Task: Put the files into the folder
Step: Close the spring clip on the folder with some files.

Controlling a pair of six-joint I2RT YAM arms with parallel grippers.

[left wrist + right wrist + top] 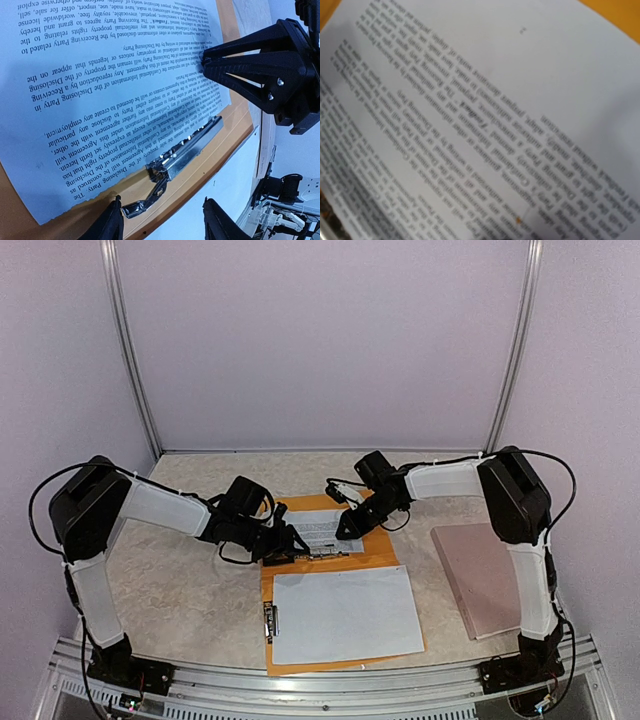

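Only the left wrist view shows the metal clip (192, 145) low centre, the left claw (162, 220) parted beside it, the right claw (205, 59) upper right, tips together on the files (100, 85).

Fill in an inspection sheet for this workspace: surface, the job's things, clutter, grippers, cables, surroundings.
Surface: table, pale mottled top.
Job's things: folder lies open; printed files on its far half beside the metal clip.
Clutter: blank-looking white sheet on the folder's near half; pinkish board flat at the right.
Grippers: left gripper jaws open, close to the clip; right gripper jaws shut, tips on the files.
Cables: black cables loop beside both arms.
Surroundings: plain pale walls, metal frame posts.
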